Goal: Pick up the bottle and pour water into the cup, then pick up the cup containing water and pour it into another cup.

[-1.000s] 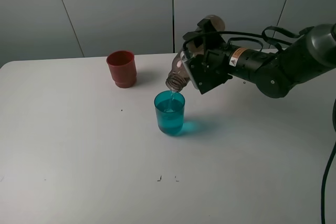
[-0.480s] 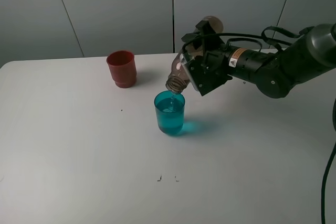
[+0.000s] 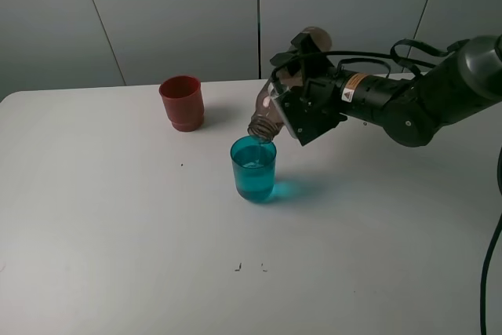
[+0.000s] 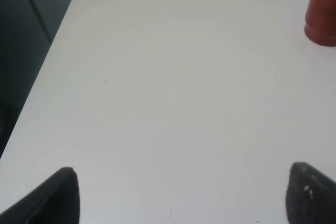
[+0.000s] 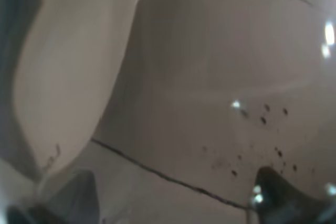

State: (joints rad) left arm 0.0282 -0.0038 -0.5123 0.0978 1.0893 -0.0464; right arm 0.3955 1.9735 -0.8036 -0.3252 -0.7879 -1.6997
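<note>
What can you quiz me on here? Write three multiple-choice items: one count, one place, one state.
1. How many cups stand on the table?
A. one
B. two
C. three

2. The bottle has its mouth:
A. just over the teal cup
B. resting on the table
C. beyond the table's edge

3. The right gripper is:
A. open and empty
B. shut on the bottle
C. shut on a cup

Answers:
1 B: only the teal cup and the red cup stand there.
2 A: the tilted bottle's neck points down at the teal cup's rim.
3 B: its jaws clamp the bottle's body, holding it tipped in the air.
</note>
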